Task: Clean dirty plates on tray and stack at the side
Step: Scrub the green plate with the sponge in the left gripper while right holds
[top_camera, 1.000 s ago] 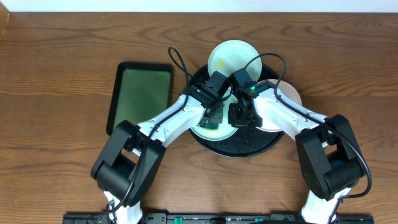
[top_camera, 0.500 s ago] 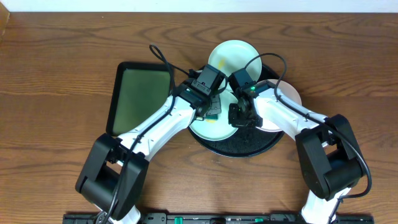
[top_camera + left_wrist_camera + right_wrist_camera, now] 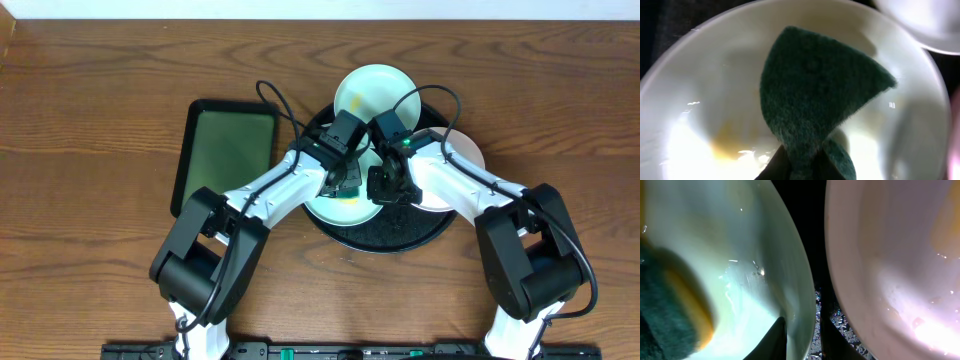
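1. The left claw is clamped on a green sponge, held against the front mint plate.
2. The right claw seems to pinch that plate's rim.
3. It lies on the black tray, with the white plate just beside.

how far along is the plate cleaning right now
Done: nothing yet. No plate is stacked on the bare tabletop; all three are at the black tray.
In hand: the left gripper presses a green sponge onto the front mint plate, which shows a yellow smear, while the right gripper pinches its rim.
Left: finish it, clean the far mint plate and white plate, then stack all three.
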Robot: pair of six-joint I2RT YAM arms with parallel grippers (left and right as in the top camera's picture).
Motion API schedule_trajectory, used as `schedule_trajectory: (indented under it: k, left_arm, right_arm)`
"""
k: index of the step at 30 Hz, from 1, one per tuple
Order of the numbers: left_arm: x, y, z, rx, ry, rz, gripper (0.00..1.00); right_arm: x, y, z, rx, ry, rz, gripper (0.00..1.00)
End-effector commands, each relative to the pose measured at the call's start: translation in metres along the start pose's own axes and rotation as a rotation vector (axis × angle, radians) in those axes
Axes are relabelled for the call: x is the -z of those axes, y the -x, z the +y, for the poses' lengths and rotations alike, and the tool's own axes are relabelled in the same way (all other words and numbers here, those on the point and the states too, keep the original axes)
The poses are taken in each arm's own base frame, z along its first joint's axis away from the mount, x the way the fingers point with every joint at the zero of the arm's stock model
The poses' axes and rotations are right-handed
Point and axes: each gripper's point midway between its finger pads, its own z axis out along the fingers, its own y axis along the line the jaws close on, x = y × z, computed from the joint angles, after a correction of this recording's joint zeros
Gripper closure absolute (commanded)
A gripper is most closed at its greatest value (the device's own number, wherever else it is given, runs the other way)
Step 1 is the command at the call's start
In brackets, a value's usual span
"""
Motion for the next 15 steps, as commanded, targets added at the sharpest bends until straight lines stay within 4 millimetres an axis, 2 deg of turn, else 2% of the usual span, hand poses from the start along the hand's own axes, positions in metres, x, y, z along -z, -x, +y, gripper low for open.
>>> schedule_trajectory:
  k: [1, 4, 7, 12, 15]
  left_arm:
    - [-0.011, 0.007, 0.071, -0.011, 0.349, -0.094, 0.92]
    - [0.0, 0.015, 0.092, -0.033, 0.468, -0.149, 0.92]
    - [0.008, 0.019, 0.101, -0.045, 0.528, -0.18, 0.92]
    - [0.021, 0.027, 0.097, -0.036, 0.513, -0.217, 0.92]
    - [0.037, 0.035, 0.09, -0.022, 0.48, -0.254, 0.92]
  right_arm:
    - [-0.009, -0.005, -0.012, 0.009, -0.051, 0.014, 0.8]
    - [-0.009, -0.004, -0.011, 0.01, -0.051, 0.013, 0.8]
    - [-0.009, -0.004, -0.012, 0.01, -0.051, 0.013, 0.8]
    - [-0.009, -0.005, -0.012, 0.01, -0.051, 0.014, 0.8]
    - [-0.009, -0.005, -0.012, 0.01, -0.051, 0.014, 0.8]
